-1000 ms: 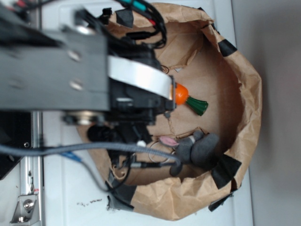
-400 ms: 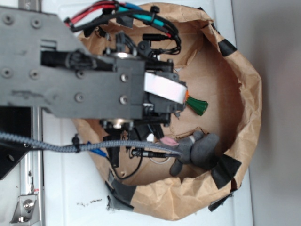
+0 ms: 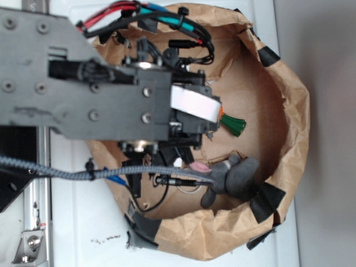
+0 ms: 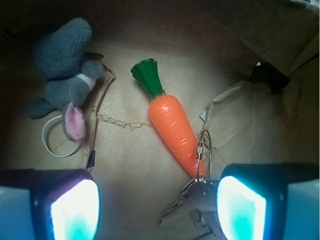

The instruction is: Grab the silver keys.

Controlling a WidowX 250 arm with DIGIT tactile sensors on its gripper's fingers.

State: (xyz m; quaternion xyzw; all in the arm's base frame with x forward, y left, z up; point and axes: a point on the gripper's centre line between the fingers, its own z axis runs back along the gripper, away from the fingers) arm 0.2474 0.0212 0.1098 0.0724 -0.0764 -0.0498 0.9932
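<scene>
Looking down the wrist cam, we've got the hand [image 4: 157,205] spread apart, gripping nothing, with the silver keys [image 4: 200,197] just inside its right finger, ringed to the carrot charm [image 4: 172,125].

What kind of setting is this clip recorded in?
Probably a lab test rig, not a home: a taped brown paper bin on a white bench holds a carrot charm with keys and a plush bunny, under the arm's tool.

setting: robot lab bench | cues: taped brown paper bin [image 3: 289,89], white tabletop [image 3: 72,233], metal rail mount [image 3: 30,239]
</scene>
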